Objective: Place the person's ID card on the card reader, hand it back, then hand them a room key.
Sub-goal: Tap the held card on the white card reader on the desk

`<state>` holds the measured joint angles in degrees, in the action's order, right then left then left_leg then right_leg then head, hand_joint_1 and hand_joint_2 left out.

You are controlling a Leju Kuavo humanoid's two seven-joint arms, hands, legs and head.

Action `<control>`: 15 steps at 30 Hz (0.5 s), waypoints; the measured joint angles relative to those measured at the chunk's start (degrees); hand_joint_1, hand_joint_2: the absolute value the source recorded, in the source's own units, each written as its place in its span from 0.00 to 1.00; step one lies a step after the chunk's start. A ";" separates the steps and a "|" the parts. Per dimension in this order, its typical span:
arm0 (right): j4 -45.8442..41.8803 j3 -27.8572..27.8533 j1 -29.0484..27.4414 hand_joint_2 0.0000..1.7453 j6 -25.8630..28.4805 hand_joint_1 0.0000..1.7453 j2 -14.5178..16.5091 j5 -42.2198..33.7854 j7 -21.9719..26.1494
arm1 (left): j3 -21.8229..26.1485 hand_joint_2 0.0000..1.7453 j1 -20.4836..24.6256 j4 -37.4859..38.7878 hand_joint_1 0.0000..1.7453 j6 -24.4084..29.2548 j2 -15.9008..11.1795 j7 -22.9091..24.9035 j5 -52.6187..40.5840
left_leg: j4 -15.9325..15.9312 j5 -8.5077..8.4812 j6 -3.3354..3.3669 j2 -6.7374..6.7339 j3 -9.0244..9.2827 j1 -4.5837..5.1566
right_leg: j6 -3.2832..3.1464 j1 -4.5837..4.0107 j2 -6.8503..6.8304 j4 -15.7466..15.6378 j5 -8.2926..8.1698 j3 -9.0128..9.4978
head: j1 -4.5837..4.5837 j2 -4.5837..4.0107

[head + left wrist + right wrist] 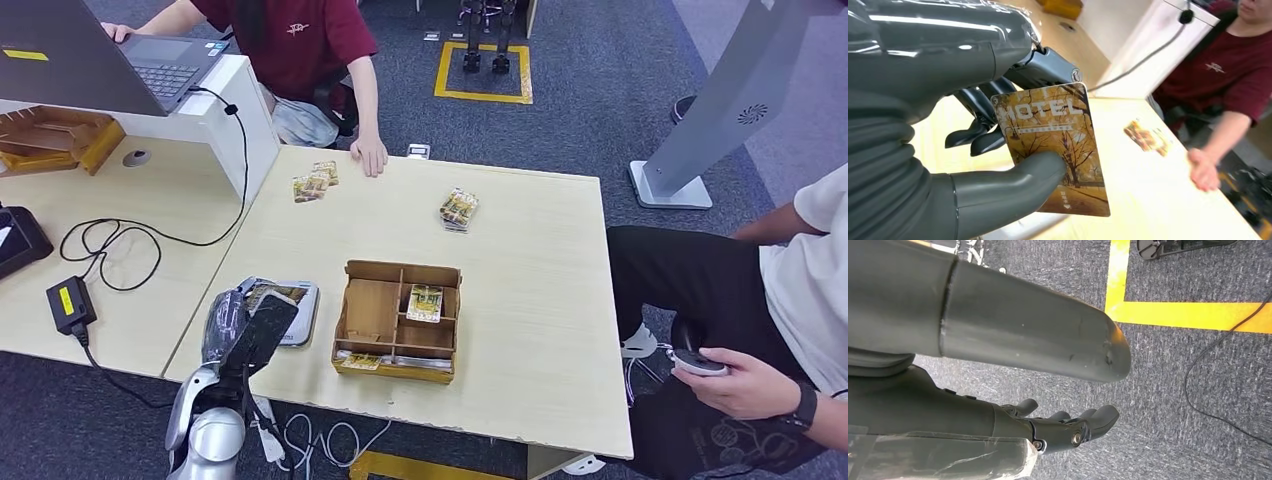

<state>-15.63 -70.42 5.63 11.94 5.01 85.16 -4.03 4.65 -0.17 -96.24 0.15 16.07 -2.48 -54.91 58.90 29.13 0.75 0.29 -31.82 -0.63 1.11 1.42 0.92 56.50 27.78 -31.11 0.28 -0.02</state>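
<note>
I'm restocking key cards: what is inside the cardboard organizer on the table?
The cardboard organizer holds one card in an upper right compartment and another card along its front slot. The other compartments look bare; the walls may hide more.

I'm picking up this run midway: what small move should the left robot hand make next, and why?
Probably lower the card onto the card reader beneath it. The left robot hand already pinches the card, which reads HOTEL, above the card reader.
</note>
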 joint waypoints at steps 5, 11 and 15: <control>0.01 0.09 0.07 0.00 -0.03 0.00 0.00 0.52 -0.03 | 3.69 1.00 1.50 1.94 1.00 0.19 0.10 1.29 -1.28 | 0.00 0.00 0.00 0.00 0.00 0.00 | 0.00 0.00 0.00 0.00 0.00 0.00 | 0.01 0.00; 0.01 0.14 0.12 0.00 -0.04 0.00 0.00 0.63 -0.04 | 7.27 1.00 2.82 3.76 1.00 0.80 0.15 1.62 -2.15 | 0.00 0.00 0.00 0.00 0.00 0.00 | 0.00 0.00 0.00 0.00 0.00 0.00 | 0.01 0.00; 0.01 0.23 0.16 0.00 -0.27 0.00 0.00 0.77 0.09 | 9.80 1.00 3.84 5.06 1.00 0.77 0.31 2.34 -2.78 | 0.00 0.00 0.00 0.00 0.00 0.00 | 0.00 0.00 0.00 0.00 0.00 0.00 | 0.00 0.00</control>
<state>-15.63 -70.19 5.79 11.67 5.01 85.93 -3.95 14.45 3.67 -91.17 0.92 16.38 -0.13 -57.69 58.90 29.13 0.75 0.29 -31.82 -0.63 1.11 1.42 0.92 56.50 27.78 -31.11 0.28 -0.02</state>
